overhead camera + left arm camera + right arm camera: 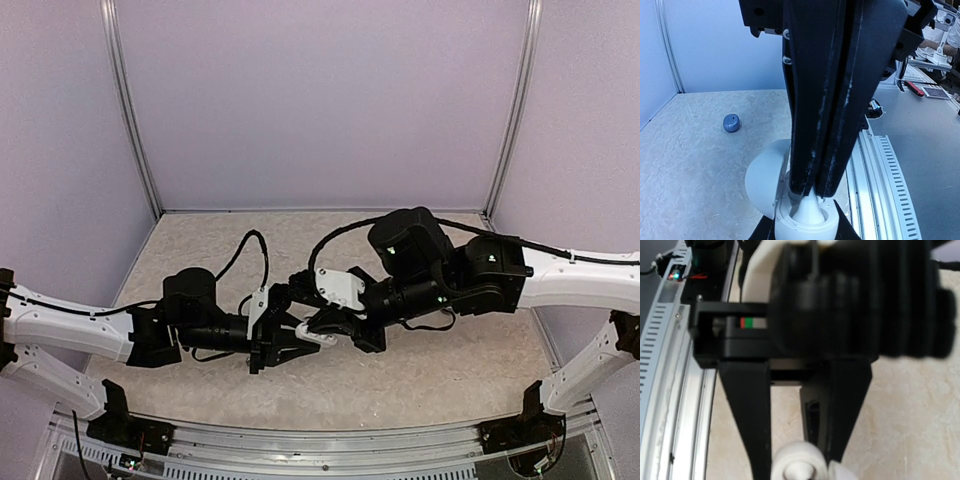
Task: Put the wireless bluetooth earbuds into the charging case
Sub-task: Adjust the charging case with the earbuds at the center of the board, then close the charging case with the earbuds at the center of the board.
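Below, mottled beige tabletop (430,380); lilac walls (320,100); charging case (789,225), white earbud (808,210).

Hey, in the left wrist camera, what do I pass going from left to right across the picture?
Blue-grey computer mouse → open lid of the white charging case → right claw pinching a white earbud → slotted metal rail.

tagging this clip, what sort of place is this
Probably a robotics lab work cell: plain panel walls on aluminium posts enclose a speckled tabletop, and a grey bench stands just outside.
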`<action>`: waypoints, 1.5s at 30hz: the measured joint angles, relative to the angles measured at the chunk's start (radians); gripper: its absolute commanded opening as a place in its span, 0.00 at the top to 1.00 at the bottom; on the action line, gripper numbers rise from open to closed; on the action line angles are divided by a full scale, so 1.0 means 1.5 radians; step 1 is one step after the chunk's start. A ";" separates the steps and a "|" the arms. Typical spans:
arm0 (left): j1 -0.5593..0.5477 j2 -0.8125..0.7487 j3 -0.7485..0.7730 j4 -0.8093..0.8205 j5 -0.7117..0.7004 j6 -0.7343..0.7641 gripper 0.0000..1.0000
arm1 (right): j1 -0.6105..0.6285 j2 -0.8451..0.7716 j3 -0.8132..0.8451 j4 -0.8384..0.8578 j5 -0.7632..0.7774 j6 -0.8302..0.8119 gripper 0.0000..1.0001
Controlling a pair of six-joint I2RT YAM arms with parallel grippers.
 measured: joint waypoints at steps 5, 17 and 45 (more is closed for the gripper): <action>0.000 0.000 -0.001 -0.003 -0.012 -0.001 1.00 | 0.001 0.003 0.000 0.001 0.025 0.000 0.96; 0.003 0.000 -0.001 0.013 -0.017 -0.012 1.00 | 0.007 0.000 0.000 0.009 0.049 -0.007 0.79; 0.002 0.000 -0.001 0.055 0.019 -0.012 1.00 | -0.027 -0.117 -0.061 0.087 0.137 0.014 0.73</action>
